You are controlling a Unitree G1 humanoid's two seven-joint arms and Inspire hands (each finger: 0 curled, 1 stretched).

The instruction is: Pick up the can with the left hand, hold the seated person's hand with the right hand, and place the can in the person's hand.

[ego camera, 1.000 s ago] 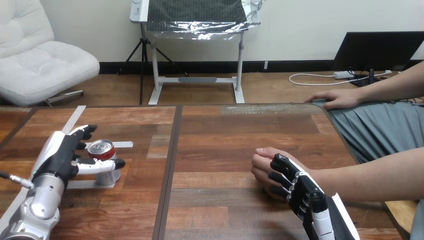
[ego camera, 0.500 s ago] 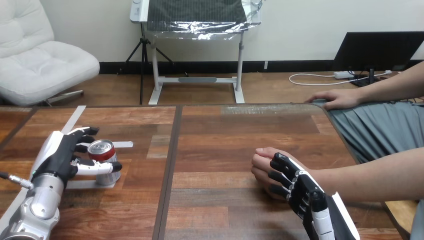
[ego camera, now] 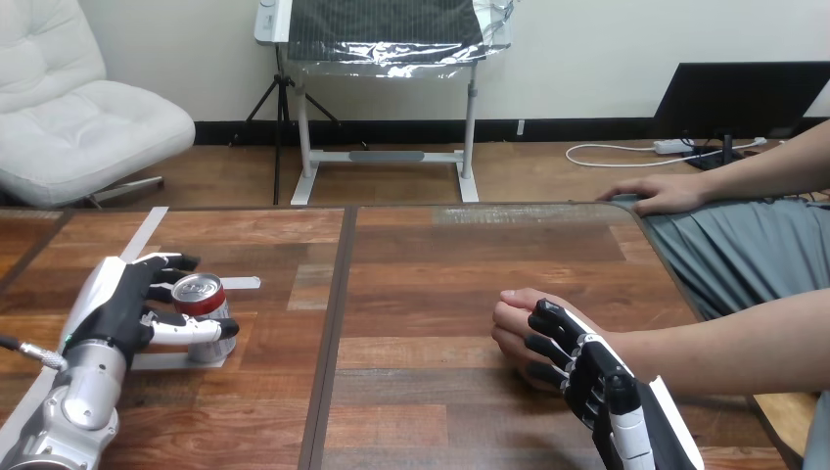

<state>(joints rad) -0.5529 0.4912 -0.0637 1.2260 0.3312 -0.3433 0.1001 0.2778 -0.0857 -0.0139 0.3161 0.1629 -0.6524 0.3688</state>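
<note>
A can [ego camera: 204,305] with a red top and silver body stands upright on the wooden table [ego camera: 440,264] at the left. My left hand [ego camera: 119,305] is closing round it: the fingers curl behind the can and the thumb lies across its front. At the right, the person's hand [ego camera: 517,318] rests as a loose fist on the table, the forearm running off to the right. My right hand [ego camera: 579,364] lies over the near side of that hand, with its fingers curled round it.
Pale tape strips [ego camera: 241,283] lie on the table by the can. A dark seam [ego camera: 331,333] splits the tabletop. The person's other hand [ego camera: 664,195] rests at the table's far right corner.
My left hand's fingers have curled in closer round the back of the can and the thumb has drawn in. The right hand and the person's hand have stayed put.
</note>
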